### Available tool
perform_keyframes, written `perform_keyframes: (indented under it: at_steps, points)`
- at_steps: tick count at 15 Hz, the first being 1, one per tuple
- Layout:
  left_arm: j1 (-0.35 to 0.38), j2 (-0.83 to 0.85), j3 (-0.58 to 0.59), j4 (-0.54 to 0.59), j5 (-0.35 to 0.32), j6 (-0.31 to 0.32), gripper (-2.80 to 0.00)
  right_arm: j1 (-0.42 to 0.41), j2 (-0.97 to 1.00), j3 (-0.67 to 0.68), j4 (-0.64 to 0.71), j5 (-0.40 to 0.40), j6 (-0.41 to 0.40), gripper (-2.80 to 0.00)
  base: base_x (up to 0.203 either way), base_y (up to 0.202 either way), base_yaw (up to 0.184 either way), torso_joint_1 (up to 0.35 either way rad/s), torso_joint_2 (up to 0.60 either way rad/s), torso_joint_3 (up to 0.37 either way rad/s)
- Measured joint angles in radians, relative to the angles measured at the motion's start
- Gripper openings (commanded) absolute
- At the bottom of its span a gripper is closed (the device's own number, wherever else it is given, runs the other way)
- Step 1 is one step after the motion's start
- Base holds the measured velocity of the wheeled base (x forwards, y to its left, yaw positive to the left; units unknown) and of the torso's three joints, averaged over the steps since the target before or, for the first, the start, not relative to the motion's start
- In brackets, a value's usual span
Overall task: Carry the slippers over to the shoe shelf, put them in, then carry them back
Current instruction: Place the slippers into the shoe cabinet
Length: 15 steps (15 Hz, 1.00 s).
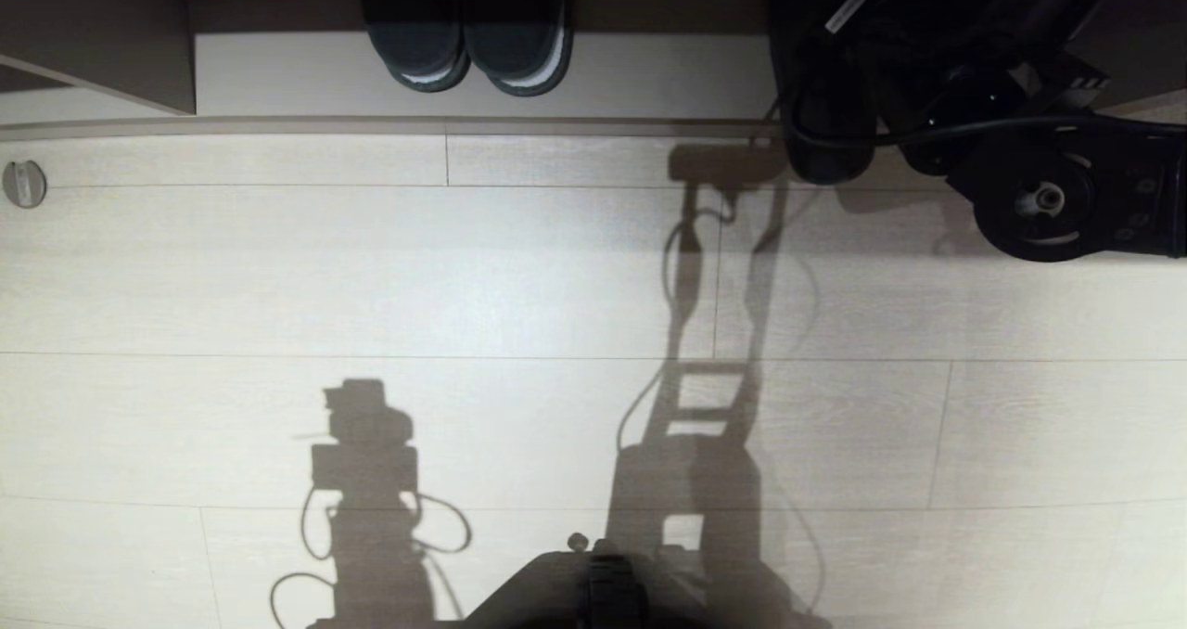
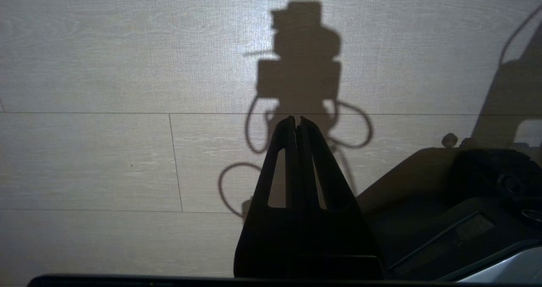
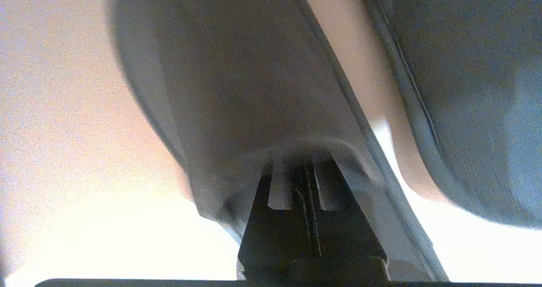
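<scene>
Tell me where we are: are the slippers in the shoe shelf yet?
Done: the robot has reached the shoe shelf. In hand: the right tool is shut on the edge of one slipper at the shelf's front lip, and the second slipper shows beside it. Whether they are going in or coming out, I cannot tell. Left: at least the carry back. The left tool hangs shut, idle.

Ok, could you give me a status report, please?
Left gripper shut, parked over floor. Right gripper shut on one slipper at the shoe shelf; other slipper alongside. Nothing visibly blocking.
</scene>
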Motion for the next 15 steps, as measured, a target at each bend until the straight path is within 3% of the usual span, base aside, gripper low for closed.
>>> perform_keyframes:
  at_steps: [5,8,12,15]
  points:
    - [0.000,0.000,0.000,0.000,0.000,-0.001,-2.80,0.002,-0.055,0.132,-0.045,0.030,0.000,-2.80,0.000,0.000,0.000,0.000,0.00,0.000]
    - [0.000,0.000,0.000,0.000,0.000,-0.001,-2.80,0.017,-0.137,0.295,-0.060,0.084,-0.026,-2.80,0.000,0.000,0.000,0.000,0.00,0.000]
    - [0.000,0.000,0.000,0.001,0.000,-0.001,-2.80,-0.019,-0.233,0.393,-0.065,0.108,-0.187,-2.80,0.000,0.000,0.000,0.000,0.00,0.000]
    - [0.000,0.000,0.000,0.001,0.000,-0.001,-2.80,-0.068,-0.242,0.382,-0.071,0.121,-0.224,-2.80,0.000,0.000,0.000,0.000,0.00,0.000]
